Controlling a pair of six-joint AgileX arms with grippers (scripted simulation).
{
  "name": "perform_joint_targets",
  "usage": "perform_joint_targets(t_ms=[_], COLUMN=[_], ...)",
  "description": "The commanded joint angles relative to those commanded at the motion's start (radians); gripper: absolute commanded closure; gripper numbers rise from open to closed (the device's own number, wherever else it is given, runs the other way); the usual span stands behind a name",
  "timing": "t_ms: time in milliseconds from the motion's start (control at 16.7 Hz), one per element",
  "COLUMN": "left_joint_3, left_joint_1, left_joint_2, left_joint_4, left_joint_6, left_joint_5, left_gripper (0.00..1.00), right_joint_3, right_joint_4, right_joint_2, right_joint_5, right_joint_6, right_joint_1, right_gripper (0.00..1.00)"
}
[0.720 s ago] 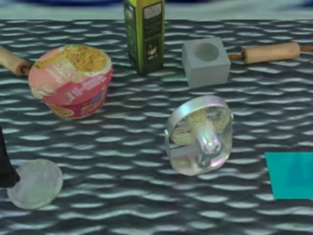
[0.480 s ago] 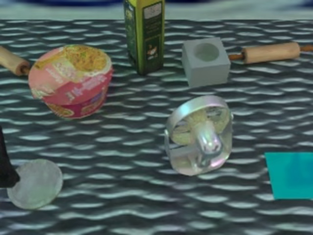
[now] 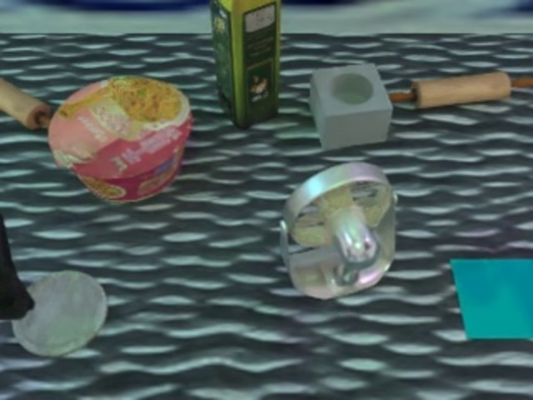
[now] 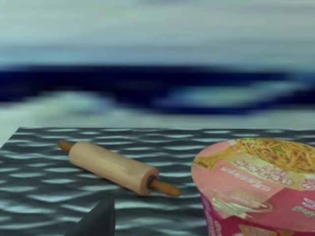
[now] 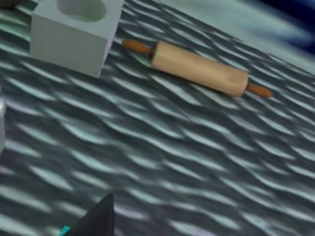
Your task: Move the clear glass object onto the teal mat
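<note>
The clear glass fan [image 3: 340, 231] sits near the middle of the table, well apart from both grippers and not yet touched by either. It looks tipped, its round ring and blades turned away from the overhead camera and its motor housing jutting toward it, so the long axis leans rather than stands straight. The teal mat [image 3: 497, 297] lies flat at the table's right edge, bare, with a clear strip of table between it and the fan. The left gripper [image 3: 10, 287] shows only as a dark shape at the far left edge beside a frosted disc [image 3: 60, 313], and I cannot tell whether its fingers are parted or closed. The right gripper does not appear from above. Its wrist camera shows only a dark fingertip [image 5: 93, 221] with a sliver of teal beside it, which suggests that it hangs close to the mat. My guess is that the right arm is the nearer one. From its jaws, the fan lies off toward the table's centre.
</note>
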Motion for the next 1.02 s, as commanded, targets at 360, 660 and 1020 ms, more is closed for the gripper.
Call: perform_joint_targets(t_ms=[360, 660, 1020], left_joint_3=[0.000, 0.000, 0.000], left_joint_1=[0.000, 0.000, 0.000], left_joint_2=[0.000, 0.000, 0.000], left_joint_4=[0.000, 0.000, 0.000], left_joint_6=[0.000, 0.000, 0.000], left_joint_5=[0.000, 0.000, 0.000], left_gripper=[0.00, 0.00, 0.00], right_joint_3=[0.677, 1.223, 1.662], right_joint_4=[-0.452, -0.807, -1.108], right_joint_2=[0.654, 1.180, 1.609], right_joint_5=[0.000, 0.000, 0.000], right_joint_6=[-0.348, -0.622, -0.853], right_joint_1=[0.175, 0.313, 0.430], right_gripper=[0.00, 0.00, 0.00])
